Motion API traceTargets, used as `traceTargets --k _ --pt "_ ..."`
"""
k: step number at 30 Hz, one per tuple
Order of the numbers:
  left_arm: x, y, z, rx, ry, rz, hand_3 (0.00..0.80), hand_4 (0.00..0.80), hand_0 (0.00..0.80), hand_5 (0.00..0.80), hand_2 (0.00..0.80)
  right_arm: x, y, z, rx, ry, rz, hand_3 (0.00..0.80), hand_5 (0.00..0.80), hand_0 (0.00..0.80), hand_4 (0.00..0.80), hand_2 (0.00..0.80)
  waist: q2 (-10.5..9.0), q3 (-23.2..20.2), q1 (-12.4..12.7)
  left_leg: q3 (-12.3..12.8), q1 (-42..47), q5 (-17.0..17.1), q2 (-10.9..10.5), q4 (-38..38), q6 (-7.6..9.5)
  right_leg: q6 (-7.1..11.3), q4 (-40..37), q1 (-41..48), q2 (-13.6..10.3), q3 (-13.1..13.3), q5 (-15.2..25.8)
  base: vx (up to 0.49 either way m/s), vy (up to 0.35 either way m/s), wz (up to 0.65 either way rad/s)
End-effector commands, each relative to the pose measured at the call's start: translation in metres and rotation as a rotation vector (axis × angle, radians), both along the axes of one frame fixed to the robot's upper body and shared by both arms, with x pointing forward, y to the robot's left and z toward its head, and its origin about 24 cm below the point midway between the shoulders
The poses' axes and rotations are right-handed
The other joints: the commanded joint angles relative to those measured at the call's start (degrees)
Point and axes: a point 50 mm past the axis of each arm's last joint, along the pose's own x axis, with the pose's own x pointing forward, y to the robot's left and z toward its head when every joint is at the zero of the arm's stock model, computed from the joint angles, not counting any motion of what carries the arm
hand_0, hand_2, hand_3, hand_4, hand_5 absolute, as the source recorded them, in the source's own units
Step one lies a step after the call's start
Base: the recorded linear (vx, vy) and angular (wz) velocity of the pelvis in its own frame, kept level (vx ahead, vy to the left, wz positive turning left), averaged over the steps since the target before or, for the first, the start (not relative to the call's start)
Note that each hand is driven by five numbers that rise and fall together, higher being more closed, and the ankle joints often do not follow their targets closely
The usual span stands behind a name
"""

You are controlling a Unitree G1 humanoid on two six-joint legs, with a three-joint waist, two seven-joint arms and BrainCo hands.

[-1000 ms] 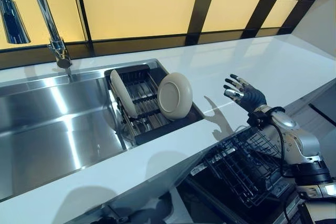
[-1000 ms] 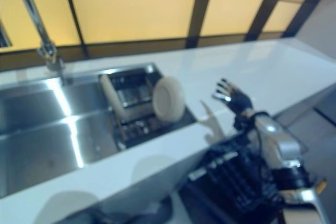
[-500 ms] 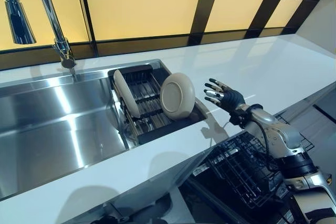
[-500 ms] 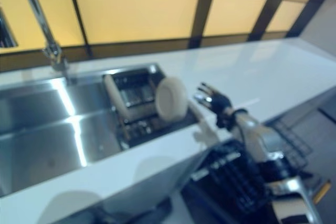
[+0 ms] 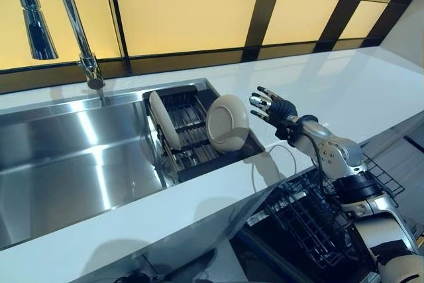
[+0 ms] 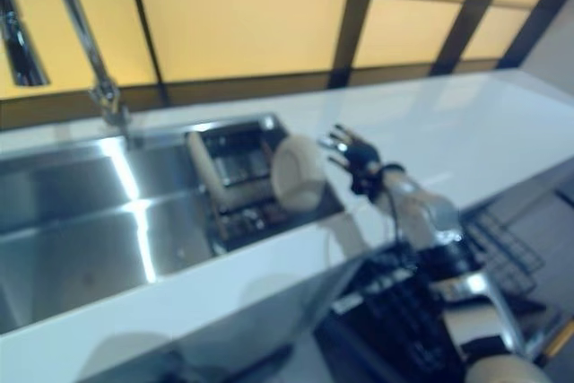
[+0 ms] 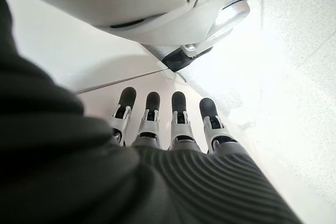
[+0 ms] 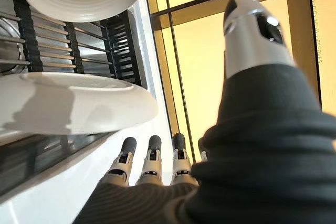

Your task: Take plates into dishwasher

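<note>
- A black dish rack (image 5: 192,138) sits in the right end of the steel sink (image 5: 73,157), let into the white tabletop (image 5: 331,91).
- Two cream plates stand on edge in the rack: the near plate (image 5: 227,122) at its right end, its face turned toward the sink, and the far plate (image 5: 163,118) further left, leaning, with bare rack bars between them.
- A tall chrome faucet (image 5: 78,28) rises behind the sink, well clear of the rack.
- Below the tabletop edge, the dark wire dishwasher rack (image 5: 318,213) is pulled out; no plate shows in it.
- The right hand (image 5: 271,106) is raised over the tabletop just right of the near plate, fingers spread and fairly straight, pointing toward the plate's rim, holding nothing; whether a fingertip touches the rim cannot be told.
- In the right wrist view both plates and the rack lie just past the straight fingers (image 8: 153,156).
- The left hand (image 7: 173,129) shows only in its own wrist view, fingers straight, gripping nothing, with pale floor beyond.
</note>
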Motion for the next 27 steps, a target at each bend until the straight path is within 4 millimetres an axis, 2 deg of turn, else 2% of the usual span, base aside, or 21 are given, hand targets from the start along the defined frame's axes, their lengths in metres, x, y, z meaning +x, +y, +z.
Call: traceTargets --k 1,27 --pt "0.040 -0.001 0.010 0.037 -0.062 -0.130 0.000 0.000 0.000 0.000 0.000 0.018 0.006 0.046 0.039 -0.102 -0.019 0.000 0.000 0.000 0.000 0.000 1.84 -1.2 2.9 -0.7 1.9 -5.4 -2.9 0.2 3.39 3.11 7.3 -1.5 -2.6 -0.7 2.0 0.000 0.000 0.00" --pt "0.046 -0.004 0.011 0.036 -0.068 -0.124 0.000 0.000 0.000 0.000 0.000 0.028 0.015 0.030 0.004 0.026 -0.047 0.000 0.000 0.000 0.000 0.000 2.12 -0.8 3.6 -1.0 2.4 -5.8 -3.0 0.2 3.59 3.31 9.8 -2.4 -3.6 -1.0 2.3 0.001 0.000 0.02"
